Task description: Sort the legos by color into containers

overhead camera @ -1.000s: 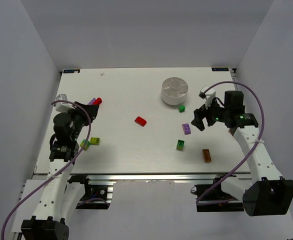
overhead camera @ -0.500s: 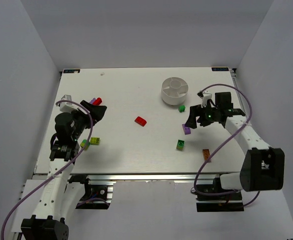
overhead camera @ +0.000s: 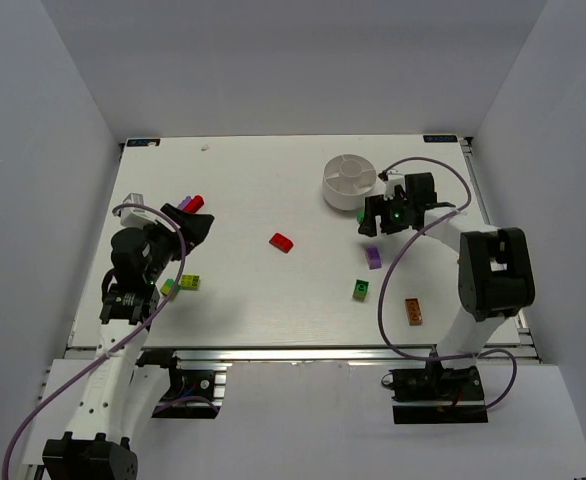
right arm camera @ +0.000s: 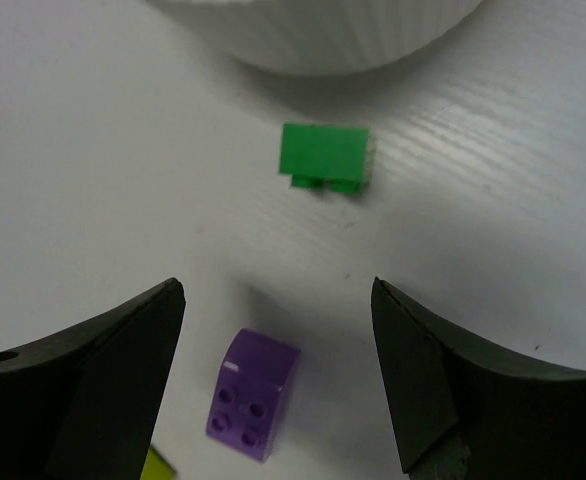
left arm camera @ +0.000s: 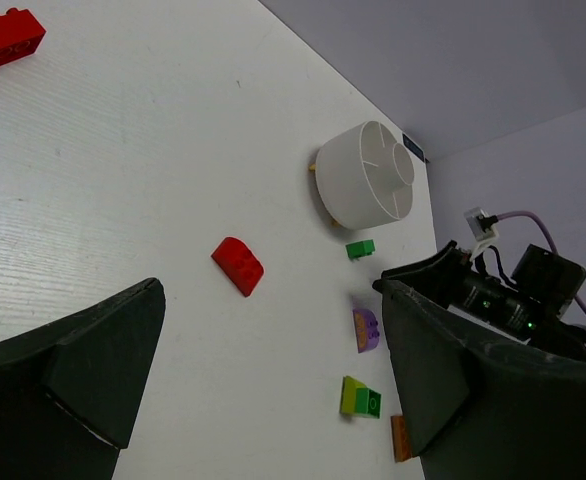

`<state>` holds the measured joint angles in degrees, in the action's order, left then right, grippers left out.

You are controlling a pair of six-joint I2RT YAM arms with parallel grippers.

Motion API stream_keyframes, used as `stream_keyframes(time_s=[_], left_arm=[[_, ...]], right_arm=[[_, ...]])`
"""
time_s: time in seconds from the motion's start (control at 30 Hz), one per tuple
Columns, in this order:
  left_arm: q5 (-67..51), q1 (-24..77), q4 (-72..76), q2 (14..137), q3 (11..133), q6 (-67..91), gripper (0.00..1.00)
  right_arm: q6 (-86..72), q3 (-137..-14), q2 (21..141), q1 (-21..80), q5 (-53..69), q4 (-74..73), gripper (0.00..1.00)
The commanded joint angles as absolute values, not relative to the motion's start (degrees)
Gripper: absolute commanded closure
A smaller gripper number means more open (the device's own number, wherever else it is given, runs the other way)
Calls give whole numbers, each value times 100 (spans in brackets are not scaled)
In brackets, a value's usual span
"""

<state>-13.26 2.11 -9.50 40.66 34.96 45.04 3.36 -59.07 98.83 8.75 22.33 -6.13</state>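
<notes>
The round white dish (overhead camera: 350, 182) stands at the back right, its ribbed wall (right arm camera: 313, 35) at the top of the right wrist view. My right gripper (overhead camera: 370, 214) (right arm camera: 277, 300) hangs open just in front of it. A green brick (right arm camera: 323, 155) lies ahead of the fingertips, and a purple brick (right arm camera: 253, 395) (overhead camera: 372, 258) lies below, nearer the left finger, untouched. My left gripper (overhead camera: 195, 222) (left arm camera: 271, 290) is open and empty at the left. A red brick (overhead camera: 281, 242) (left arm camera: 238, 265) lies mid-table. A green and yellow-green brick (overhead camera: 360, 290) and an orange brick (overhead camera: 413, 311) lie front right.
A red brick (overhead camera: 195, 201) and a purple one (overhead camera: 183, 204) lie just beyond the left gripper. Yellow-green bricks (overhead camera: 183, 284) sit beside the left arm. The right arm's cable (overhead camera: 413, 250) loops over the table's right side. White walls close in the table.
The right arm came down and slightly left to the dish's front, over the green brick. The left gripper's fingers spread open and shifted slightly right.
</notes>
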Motion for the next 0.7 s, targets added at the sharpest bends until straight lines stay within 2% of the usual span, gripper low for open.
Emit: stream_keyframes(time_s=[0.0, 0.33, 0.57, 0.67], left_arm=[[-1196, 220, -1010, 3876, 3419, 4544, 2], [-1108, 220, -1028, 3858, 3278, 4614, 2], [-1081, 220, -1011, 3920, 3313, 4614, 2], [-1081, 220, -1002, 3929, 3322, 4614, 2]], right_arm=[[334, -6371, 10308, 888, 1891, -115, 21], [439, -7338, 11153, 993, 1775, 132, 30], [439, -7374, 11320, 1081, 1811, 106, 38], [422, -7234, 11250, 1107, 1811, 97, 39]])
